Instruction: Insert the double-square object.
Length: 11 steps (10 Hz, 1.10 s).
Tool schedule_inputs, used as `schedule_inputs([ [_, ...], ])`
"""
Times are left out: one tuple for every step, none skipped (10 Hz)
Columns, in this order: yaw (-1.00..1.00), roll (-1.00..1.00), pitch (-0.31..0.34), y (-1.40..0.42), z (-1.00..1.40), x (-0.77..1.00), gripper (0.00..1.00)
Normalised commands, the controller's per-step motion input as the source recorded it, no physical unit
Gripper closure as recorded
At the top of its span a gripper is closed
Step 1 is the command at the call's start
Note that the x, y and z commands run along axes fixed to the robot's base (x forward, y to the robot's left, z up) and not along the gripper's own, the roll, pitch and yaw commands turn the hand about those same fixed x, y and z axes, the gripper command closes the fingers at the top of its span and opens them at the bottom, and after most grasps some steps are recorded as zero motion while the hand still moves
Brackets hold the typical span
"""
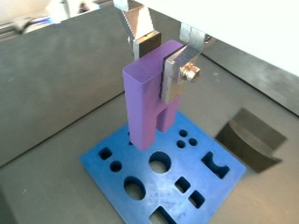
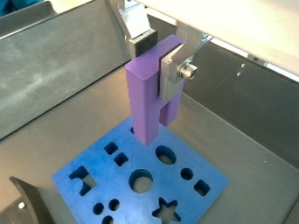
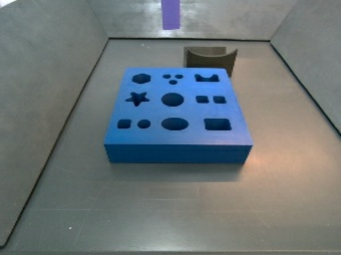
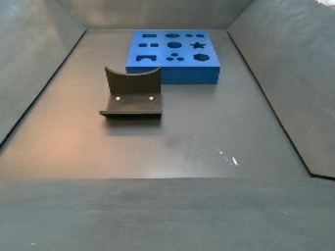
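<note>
My gripper (image 1: 162, 59) is shut on the double-square object (image 1: 142, 101), a tall purple peg held upright by its upper end, with one finger on each side. Both wrist views show this, the gripper (image 2: 158, 57) and the peg (image 2: 143, 96) alike. The peg hangs above the blue block (image 1: 158, 171) with shaped holes, its lower end over the block's middle region. In a side view only the peg's lower end (image 3: 170, 12) shows, high above the block (image 3: 177, 115). The gripper itself is out of both side views.
The dark curved fixture (image 4: 131, 95) stands on the floor beside the blue block (image 4: 177, 54); it also shows in other views (image 3: 209, 57) (image 1: 254, 138). Grey walls (image 3: 67, 90) enclose the floor on all sides.
</note>
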Motion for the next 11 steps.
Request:
schedule_inputs([
  [-0.77,-0.04,0.0,0.21,-0.28,0.44,1.0],
  [-0.77,-0.04,0.0,0.21,-0.28,0.44,1.0],
  [-0.69,-0.09,0.0,0.24,-0.21,0.54,1.0],
  [-0.69,-0.1,0.0,0.24,-0.22,0.55,1.0],
  [-0.68,-0.1,0.0,0.24,-0.21,0.55,1.0],
  [-0.7,-0.09,0.0,0.23,-0.24,0.53,1.0],
  [-0.78,-0.04,0.0,0.19,-0.31,0.43,1.0],
  [-0.89,0.0,0.0,0.16,-0.36,0.22,1.0],
  [-0.95,0.0,0.007,0.07,-0.29,0.05,1.0],
  [-1.0,0.08,0.001,0.0,-0.23,0.0,1.0],
  [-0.96,0.14,0.026,0.0,-0.22,0.0,1.0],
])
